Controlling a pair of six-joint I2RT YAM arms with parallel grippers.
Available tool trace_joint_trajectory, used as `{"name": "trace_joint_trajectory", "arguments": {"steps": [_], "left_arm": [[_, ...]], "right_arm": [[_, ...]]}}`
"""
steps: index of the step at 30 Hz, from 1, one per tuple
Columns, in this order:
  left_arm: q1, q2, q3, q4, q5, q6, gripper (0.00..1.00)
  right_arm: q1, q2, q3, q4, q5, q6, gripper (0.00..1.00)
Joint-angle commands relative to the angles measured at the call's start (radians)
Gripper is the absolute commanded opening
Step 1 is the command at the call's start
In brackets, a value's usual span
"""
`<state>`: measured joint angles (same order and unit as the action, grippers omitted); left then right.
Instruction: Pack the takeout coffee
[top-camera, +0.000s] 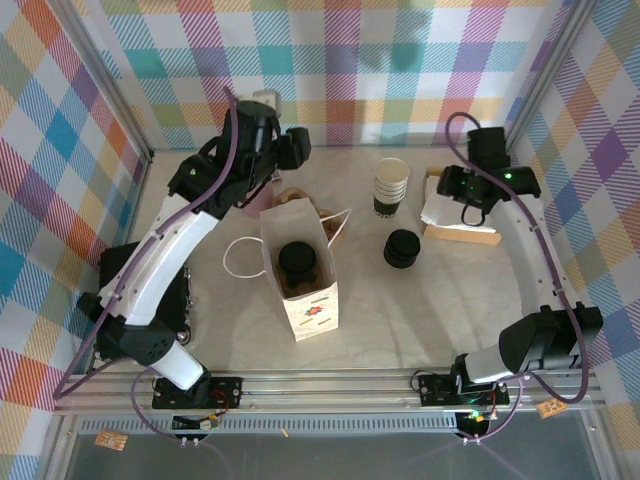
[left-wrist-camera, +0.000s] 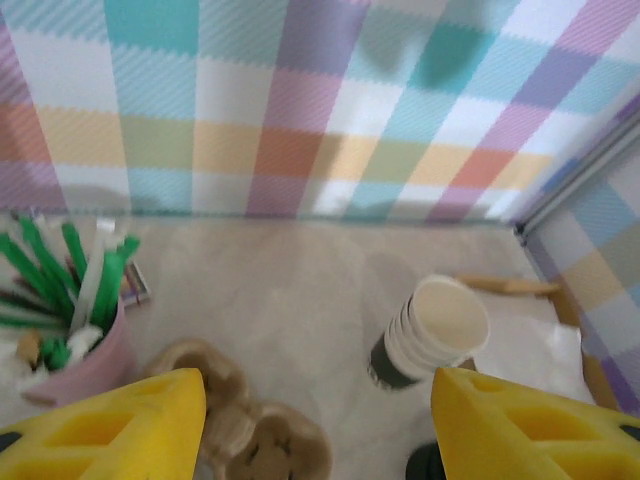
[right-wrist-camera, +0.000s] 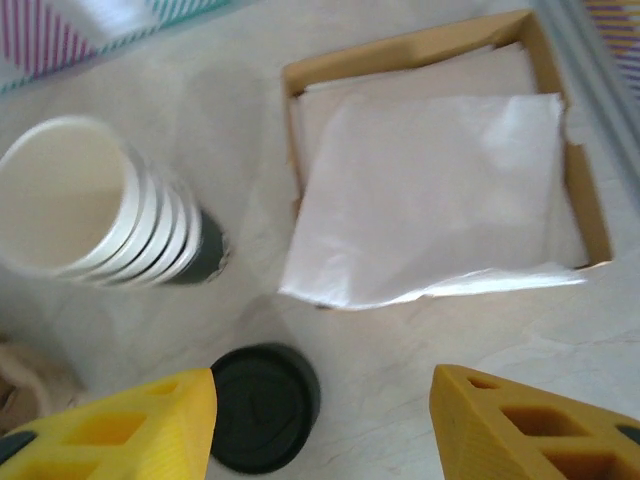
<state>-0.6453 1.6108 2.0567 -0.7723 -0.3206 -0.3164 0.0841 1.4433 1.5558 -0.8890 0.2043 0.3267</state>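
Right gripper (right-wrist-camera: 322, 378), fingers (right-wrist-camera: 130, 425) spread, hangs apart from the takeout coffee (right-wrist-camera: 262, 405).

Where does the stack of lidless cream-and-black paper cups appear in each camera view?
Top external: the stack of lidless cream-and-black paper cups stands right of centre, toward the back wall.
Left wrist: lower right of centre, leaning in the picture.
Right wrist: at the left edge, upper half, open mouth facing the camera.
Shared landmark: the cardboard tray of white napkins, just right of the stack in every view.
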Motion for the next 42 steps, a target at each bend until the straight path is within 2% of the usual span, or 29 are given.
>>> {"name": "trace_joint_trajectory", "arguments": {"steps": [1, 4, 6, 7, 10, 12, 16, 19, 22, 25, 28, 32, 35, 39, 42], "left_arm": [[0.005, 0.029, 0.114, -0.041, -0.100, 0.055, 0.61], [0.017, 0.048, 0.108, -0.041, -0.203, 0.059, 0.61], [0.063, 0.065, 0.143, -0.074, -0.203, 0.019, 0.61], [0.091, 0.075, 0.158, -0.084, -0.187, 0.010, 0.60], [0.167, 0.104, 0.194, -0.112, -0.162, -0.005, 0.59], [0.219, 0.145, 0.236, -0.165, -0.148, -0.031, 0.58], [0.328, 0.224, 0.310, -0.338, -0.091, -0.125, 0.53], [0.367, 0.199, 0.226, -0.343, -0.054, -0.125, 0.52], [0.396, 0.124, 0.069, -0.258, -0.029, -0.100, 0.52], [0.458, 0.034, -0.096, -0.149, 0.110, -0.093, 0.54], [0.495, -0.066, -0.305, 0.017, 0.218, -0.019, 0.57], [0.508, -0.116, -0.451, 0.160, 0.263, 0.059, 0.60], [0.509, -0.089, -0.464, 0.208, 0.335, 0.093, 0.59], [0.508, -0.008, -0.409, 0.207, 0.377, 0.097, 0.56], [0.508, 0.050, -0.362, 0.212, 0.391, 0.103, 0.48]], "right_arm": [[-0.019, 0.038, 0.059, 0.068, -0.137, -0.058, 0.60], [-0.017, 0.085, 0.130, 0.075, -0.264, -0.073, 0.60], [-0.016, 0.109, 0.171, 0.103, -0.354, -0.045, 0.57], [-0.011, 0.121, 0.184, 0.113, -0.351, -0.043, 0.56], [-0.003, 0.173, 0.227, 0.066, -0.234, -0.019, 0.55], [0.010, 0.215, 0.299, 0.061, -0.311, -0.021, 0.56], [0.160, 0.322, 0.525, 0.060, -0.349, -0.182, 0.60], [0.239, 0.447, 0.729, 0.023, -0.476, -0.246, 0.60], [0.308, 0.538, 0.828, 0.049, -0.582, -0.292, 0.59], [0.375, 0.609, 0.891, 0.083, -0.654, -0.337, 0.60], [0.405, 0.654, 0.919, 0.095, -0.687, -0.300, 0.61], [0.422, 0.623, 0.852, 0.096, -0.720, -0.298, 0.61], [0.422, 0.570, 0.772, 0.095, -0.692, -0.313, 0.61], [0.422, 0.526, 0.731, 0.064, -0.653, -0.349, 0.62], [0.422, 0.508, 0.723, 0.051, -0.625, -0.362, 0.62]]}}
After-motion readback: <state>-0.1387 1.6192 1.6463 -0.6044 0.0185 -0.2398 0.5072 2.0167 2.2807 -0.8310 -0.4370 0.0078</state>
